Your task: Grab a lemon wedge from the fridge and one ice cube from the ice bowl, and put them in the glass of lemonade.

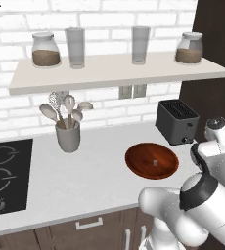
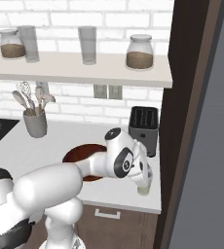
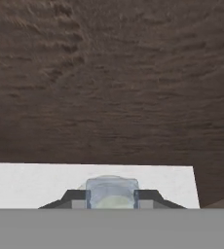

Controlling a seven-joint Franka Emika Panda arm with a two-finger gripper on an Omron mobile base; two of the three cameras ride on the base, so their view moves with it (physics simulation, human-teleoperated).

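At the lower centre of the hand view, my gripper (image 3: 112, 200) has its two dark fingertips (image 3: 75, 197) set on either side of a clear ice cube, held over the glass of lemonade (image 3: 112, 193), with pale yellowish liquid showing inside; the glass stands on the white counter (image 3: 36, 185) near its right-hand end, facing the dark brown cabinet (image 3: 112, 73). In the right base view the same glass (image 2: 143, 187) sits lower centre-right, close to the counter's front edge, with my hand over it. No brand, label or writing is legible on any item. The ice bowl (image 1: 151, 160), lower right of centre in the left base view, is a shallow reddish-brown round holding one small pale ice cube (image 1: 155, 161) near its middle. Just behind it stands a dark toaster (image 1: 177, 121). A grey utensil cup (image 1: 68, 136), left of centre, holds a whisk and pale spoons. On the shelf (image 1: 114, 71) across the upper frame stand two lidded jars (image 1: 45, 50) with brown contents at the ends and two tall clear glasses (image 1: 75, 47) between them, apparently empty. A black cooktop (image 1: 7, 176) occupies the lower left.
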